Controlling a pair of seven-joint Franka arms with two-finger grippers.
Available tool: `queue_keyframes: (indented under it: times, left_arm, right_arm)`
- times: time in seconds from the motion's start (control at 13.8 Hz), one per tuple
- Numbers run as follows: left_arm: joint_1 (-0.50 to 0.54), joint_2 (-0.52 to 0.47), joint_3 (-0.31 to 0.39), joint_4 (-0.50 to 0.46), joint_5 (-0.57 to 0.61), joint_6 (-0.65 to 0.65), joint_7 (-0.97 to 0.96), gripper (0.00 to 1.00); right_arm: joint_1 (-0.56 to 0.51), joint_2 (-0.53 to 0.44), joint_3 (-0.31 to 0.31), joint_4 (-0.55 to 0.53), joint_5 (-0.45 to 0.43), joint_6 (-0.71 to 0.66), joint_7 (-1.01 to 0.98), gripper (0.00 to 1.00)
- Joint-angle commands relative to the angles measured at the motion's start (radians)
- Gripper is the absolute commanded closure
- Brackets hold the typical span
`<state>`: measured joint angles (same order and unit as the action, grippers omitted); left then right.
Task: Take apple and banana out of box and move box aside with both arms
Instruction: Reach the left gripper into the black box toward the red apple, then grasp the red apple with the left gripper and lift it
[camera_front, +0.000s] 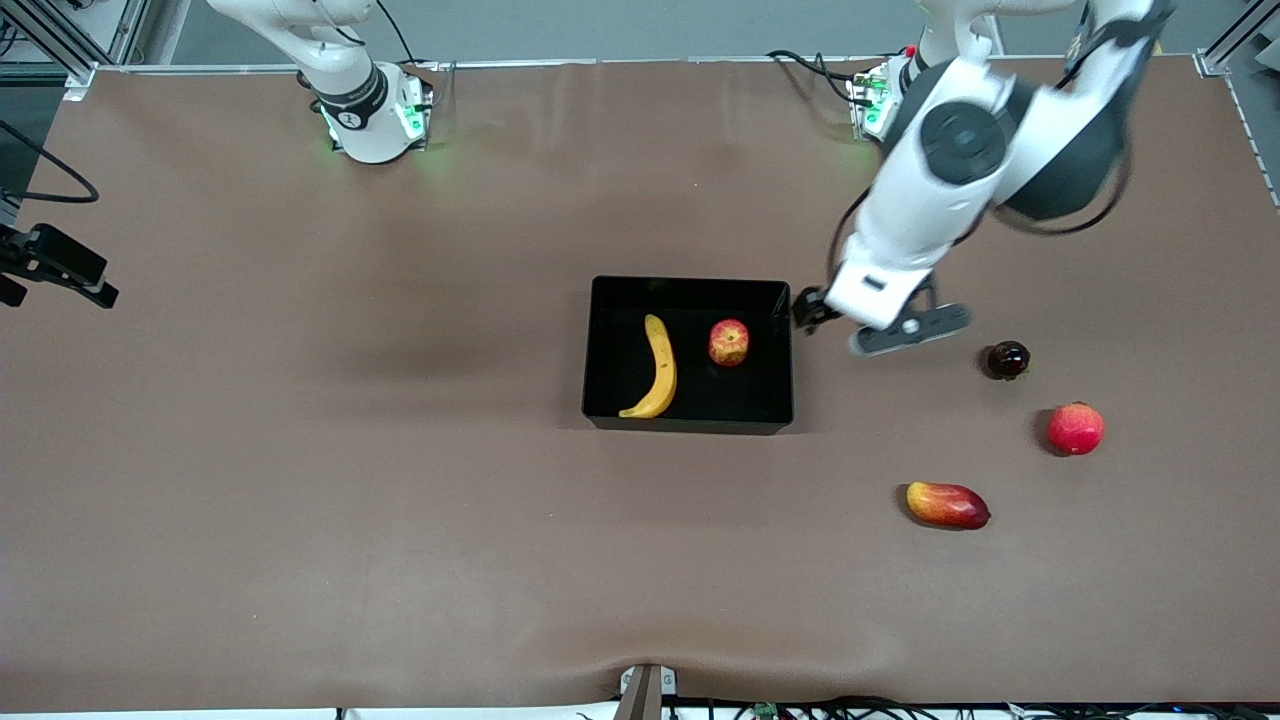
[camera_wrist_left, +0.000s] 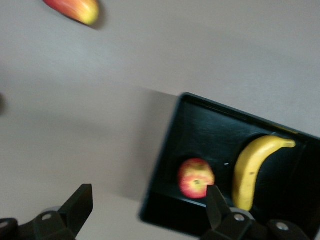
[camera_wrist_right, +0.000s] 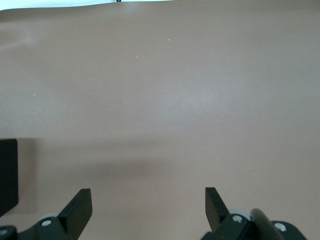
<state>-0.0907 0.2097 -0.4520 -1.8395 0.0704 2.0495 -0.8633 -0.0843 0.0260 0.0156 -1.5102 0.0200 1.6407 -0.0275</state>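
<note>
My left claw (camera_wrist_left: 145, 212) hangs in the air over the bare worktop (camera_front: 300, 450) just beside the wall of the box (camera_front: 688, 424) at the left arm's end, its fingers (camera_wrist_left: 80, 205) spread wide and holding nothing. The box, a shallow glossy black tray, sits near the middle of the worktop. Inside it lie both fruits: the banana (camera_front: 655, 368), long and curved, toward the right arm's end of the tray, and the apple (camera_front: 729, 342), small, red with yellow patches, beside it toward the left arm's end; the two are close but apart. In my left wrist view the same pair shows within the tray, the apple close to one wall. My right claw (camera_wrist_right: 145, 210) is likewise spread wide and empty over bare worktop, with only a dark edge of the box at the border of its wrist view; that arm waits. Outside the box, toward the left arm's end, three other fruits rest well apart: a dark round fruit (camera_front: 1008, 360), a plain red round fruit (camera_front: 1075, 428) nearer the front camera, and an oblong red-yellow mango (camera_front: 947, 505) nearest the front camera.
</note>
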Motion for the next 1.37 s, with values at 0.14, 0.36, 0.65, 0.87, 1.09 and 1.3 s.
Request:
queue_keyframes:
  times: [0.14,0.36,0.65,0.87,1.09,1.3]
  left_arm:
    - [-0.104,0.166,-0.005,0.035,0.126,0.122,-0.242,0.0]
    - [-0.132,0.223,-0.005,0.033,0.144,0.138,-0.283,0.0]
    - [-0.167,0.278,-0.005,0.005,0.147,0.149,-0.348,0.0]
    - [-0.181,0.304,-0.004,-0.047,0.181,0.204,-0.356,0.0]
    - [-0.182,0.347,-0.004,-0.057,0.23,0.245,-0.391,0.0]
    - [-0.181,0.375,-0.004,-0.057,0.256,0.256,-0.401,0.0]
  right_arm:
    - [-0.009,-0.003,0.004,-0.001,0.0,0.005,-0.011,0.0]
    - [-0.009,0.0,0.004,0.002,0.0,0.008,-0.011,0.0]
    - [-0.008,0.034,0.004,0.005,-0.002,0.022,-0.012,0.0]
    - [0.001,0.049,0.004,0.005,-0.002,0.022,-0.011,0.0]
    - [0.002,0.051,0.004,0.005,0.0,0.022,-0.012,0.0]
    - [-0.002,0.051,0.004,0.005,0.0,0.022,-0.012,0.0]
